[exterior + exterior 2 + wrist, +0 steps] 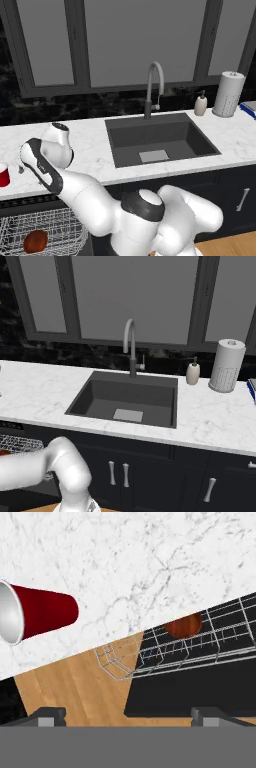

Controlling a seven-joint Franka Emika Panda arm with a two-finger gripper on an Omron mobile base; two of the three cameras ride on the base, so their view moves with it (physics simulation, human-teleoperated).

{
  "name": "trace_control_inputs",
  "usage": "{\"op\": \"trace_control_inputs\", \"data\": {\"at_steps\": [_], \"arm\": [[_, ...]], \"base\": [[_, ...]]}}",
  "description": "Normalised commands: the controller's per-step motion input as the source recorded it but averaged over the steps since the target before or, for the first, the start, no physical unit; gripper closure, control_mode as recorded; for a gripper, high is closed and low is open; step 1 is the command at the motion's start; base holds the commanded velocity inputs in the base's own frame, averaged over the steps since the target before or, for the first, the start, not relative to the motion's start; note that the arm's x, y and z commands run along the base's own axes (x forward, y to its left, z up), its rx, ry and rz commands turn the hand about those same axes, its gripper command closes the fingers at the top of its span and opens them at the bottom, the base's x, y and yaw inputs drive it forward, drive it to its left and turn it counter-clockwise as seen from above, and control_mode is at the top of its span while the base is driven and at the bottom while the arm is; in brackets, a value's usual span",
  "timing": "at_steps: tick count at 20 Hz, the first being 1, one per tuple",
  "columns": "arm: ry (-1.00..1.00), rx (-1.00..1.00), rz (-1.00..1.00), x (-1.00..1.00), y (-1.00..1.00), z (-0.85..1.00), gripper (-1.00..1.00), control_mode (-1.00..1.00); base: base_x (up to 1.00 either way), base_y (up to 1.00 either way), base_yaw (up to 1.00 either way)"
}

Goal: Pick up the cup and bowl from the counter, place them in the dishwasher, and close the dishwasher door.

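The red cup [4, 175] stands on the white marble counter [90, 145] at the far left edge of the left base view. My gripper [19, 169] hovers just right of it, apart from it. In the hand view the cup [40, 612] lies sideways in the picture at the left, white inside showing, above my open gripper [129, 717], which has nothing between its fingertips. The reddish-brown bowl [35, 241] rests in the dishwasher's pulled-out white wire rack [65, 225]. The hand view shows the bowl [184, 625] in the rack [220, 647], with the black dishwasher door [190, 694] lying open beneath.
A dark sink [160, 137] with a grey faucet [154, 85] is cut into the counter to my right. Behind it stand a soap bottle [201, 105] and a paper towel roll [228, 94]. Dark cabinets with handles [117, 473] sit under the counter. Wood floor [75, 682] lies below.
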Motion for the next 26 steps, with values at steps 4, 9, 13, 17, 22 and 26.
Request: {"op": "trace_control_inputs", "data": {"at_steps": [4, 9, 13, 17, 22, 26], "arm": [[0.05, 0.00, 0.00, 0.39, -0.01, 0.00, -1.00, -1.00], [0.01, 0.00, 0.00, 0.10, 0.01, 0.00, -1.00, -1.00], [-0.02, 0.00, 0.00, 0.00, 0.01, 0.00, -1.00, -1.00], [-0.03, 0.00, 0.00, 0.05, 0.08, 0.00, -1.00, -1.00], [0.00, 0.00, 0.00, 0.15, 0.22, 0.00, -1.00, -1.00], [0.00, 0.00, 0.00, 0.17, 0.37, 0.00, -1.00, -1.00]], "base": [[0.00, 0.00, 0.00], [0.00, 0.00, 0.00], [0.00, 0.00, 0.00], [0.00, 0.00, 0.00], [0.00, 0.00, 0.00], [0.00, 0.00, 0.00]]}}
